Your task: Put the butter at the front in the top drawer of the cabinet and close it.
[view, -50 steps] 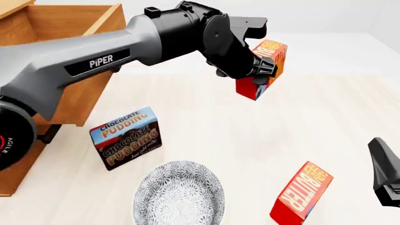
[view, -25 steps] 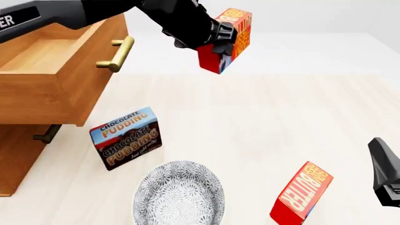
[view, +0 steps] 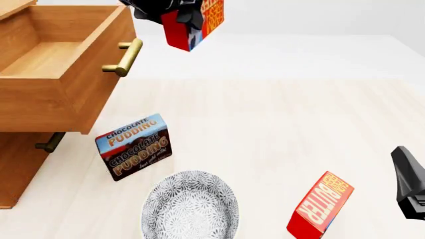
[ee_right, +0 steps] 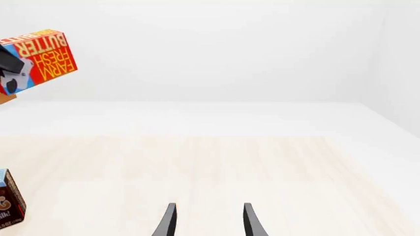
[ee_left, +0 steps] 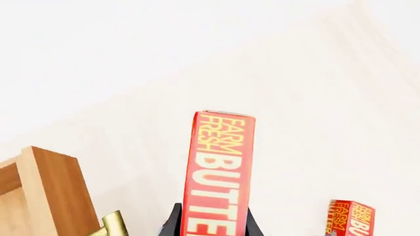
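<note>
The left hand (view: 189,22) is clamped on the lower end of the butter (view: 196,21), holding it in the air above the tabletop (view: 279,124), just beside the open top drawer (view: 63,74). The small, stiff, glossy carton looks light, and a grip across its flat faces suits it. The right hand (ee_right: 207,219) hangs spread and empty.

The left tool (view: 182,12) is mostly cut off by the front view's top edge, as is the top of the butter (view: 194,22) it carries. The right tool (view: 411,184) shows only partly at the right edge. The cabinet (view: 20,164) runs off left, and the bowl (view: 189,206) off the bottom.
</note>
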Robot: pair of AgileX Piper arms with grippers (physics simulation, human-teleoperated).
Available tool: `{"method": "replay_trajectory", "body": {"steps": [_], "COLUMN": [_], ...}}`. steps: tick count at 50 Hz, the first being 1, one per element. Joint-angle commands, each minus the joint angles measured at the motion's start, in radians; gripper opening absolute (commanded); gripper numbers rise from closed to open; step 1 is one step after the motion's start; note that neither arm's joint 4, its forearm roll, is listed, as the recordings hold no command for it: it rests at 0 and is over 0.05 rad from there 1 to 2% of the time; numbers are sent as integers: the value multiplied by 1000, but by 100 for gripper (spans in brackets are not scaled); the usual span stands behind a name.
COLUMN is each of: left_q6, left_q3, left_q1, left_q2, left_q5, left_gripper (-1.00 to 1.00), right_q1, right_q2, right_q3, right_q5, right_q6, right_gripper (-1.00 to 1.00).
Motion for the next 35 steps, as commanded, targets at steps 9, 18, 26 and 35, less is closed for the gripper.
{"method": "replay_trajectory", "body": {"steps": [9,18,26,35], "left_q6": [57,88,103,99], "left_q3": [-29,-63,-37,-45], "left_q1": [128,200,255,323], "left_q2": [-114,-168,-214,-261], "left_q5": [110,169,195,233], "left_gripper": [-100,-100,-100,-100], "right_q1": [0,0,0,0], "right_q2": [0,0,0,0], "right_q3": [1,1,1,1], "right_q5": [-1,-1,-1,-1], "right_q6": [0,0,0,0], "right_gripper": [100,100,100,100]}}
